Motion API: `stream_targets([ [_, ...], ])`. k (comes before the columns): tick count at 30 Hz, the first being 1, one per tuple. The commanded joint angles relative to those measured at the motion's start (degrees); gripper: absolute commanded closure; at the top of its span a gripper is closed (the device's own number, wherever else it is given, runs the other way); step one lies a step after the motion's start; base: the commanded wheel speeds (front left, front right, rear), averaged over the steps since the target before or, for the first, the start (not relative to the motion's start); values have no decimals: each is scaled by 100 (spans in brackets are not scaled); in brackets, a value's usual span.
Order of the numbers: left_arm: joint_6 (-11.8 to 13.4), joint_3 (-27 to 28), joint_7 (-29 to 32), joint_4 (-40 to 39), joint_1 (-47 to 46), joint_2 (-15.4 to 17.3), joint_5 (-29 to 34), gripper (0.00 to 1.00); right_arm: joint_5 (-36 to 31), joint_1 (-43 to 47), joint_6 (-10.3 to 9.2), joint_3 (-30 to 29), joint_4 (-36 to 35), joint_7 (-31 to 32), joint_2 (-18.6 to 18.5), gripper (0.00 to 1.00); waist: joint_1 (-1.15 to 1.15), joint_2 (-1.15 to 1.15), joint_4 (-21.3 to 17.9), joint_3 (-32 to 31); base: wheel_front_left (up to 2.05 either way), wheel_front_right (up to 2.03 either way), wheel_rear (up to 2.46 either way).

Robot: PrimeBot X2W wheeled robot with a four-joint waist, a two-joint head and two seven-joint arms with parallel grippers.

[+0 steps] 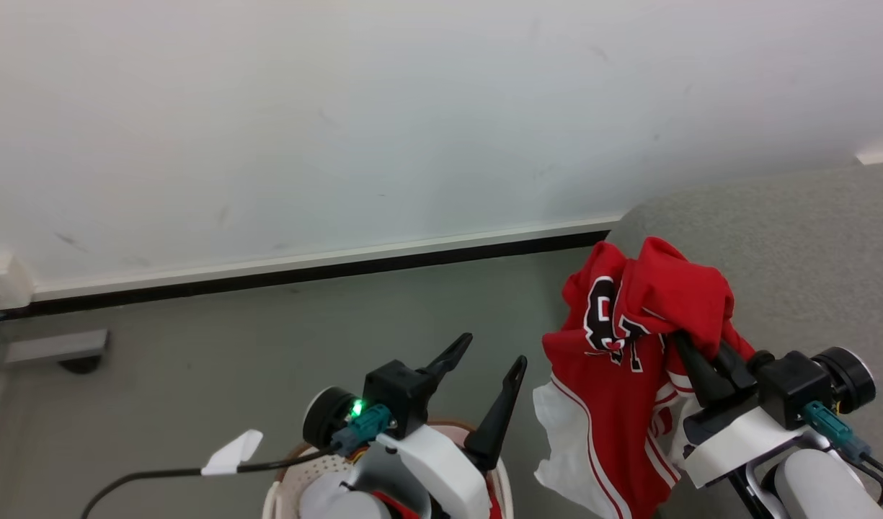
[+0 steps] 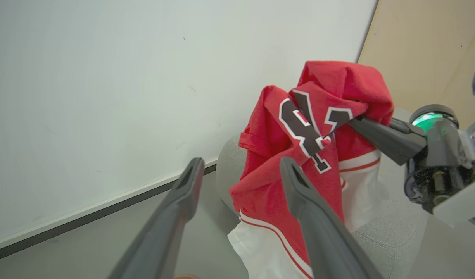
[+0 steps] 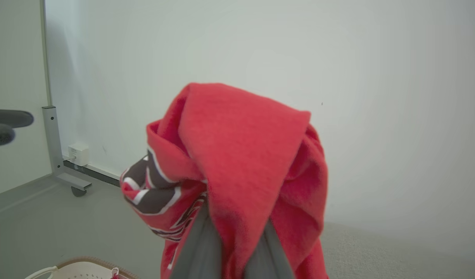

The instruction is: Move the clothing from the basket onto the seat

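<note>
A plain white wall [image 1: 340,108] meets a grey floor [image 1: 218,360] along a dark baseboard strip [image 1: 304,272].

Head camera looks down — wrist cameras, closer, face the wall [image 1: 340,108], sharing the clothing [image 1: 614,393].

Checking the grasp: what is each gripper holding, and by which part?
The right gripper pinches the red garment at a bunched fold near its top; the left gripper is open, holding nothing.
</note>
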Motion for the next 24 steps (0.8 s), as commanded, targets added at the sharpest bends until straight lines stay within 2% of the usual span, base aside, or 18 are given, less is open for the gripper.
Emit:
stream_targets([
  [1, 7, 9, -75, 20, 72, 0, -41, 0, -35, 87, -13, -19, -38, 5, -30, 100, 0, 0, -250, 82, 0, 0, 0],
  [7, -96, -174, -153, 119, 52, -60, -97, 0, -74, 227, -12, -173, -273, 125, -178, 100, 0, 0, -802, 211, 0, 0, 0],
  [13, -127, -292, -208, 151, -46, -85, -87, 0, 5, 283, -12, -279, -489, 257, -241, 100, 0, 0, -1176, 375, 0, 0, 0],
  [19, -199, -354, -88, -10, -351, 34, 88, 0, -77, 4, -12, -601, -669, 349, -149, 100, 0, 0, -1244, 1027, 0, 0, 0],
  [24, -355, -416, 156, -253, -843, 190, 278, 0, -201, -782, -12, -991, -631, 480, -149, 100, 0, 0, -1172, 1890, 0, 0, 0],
])
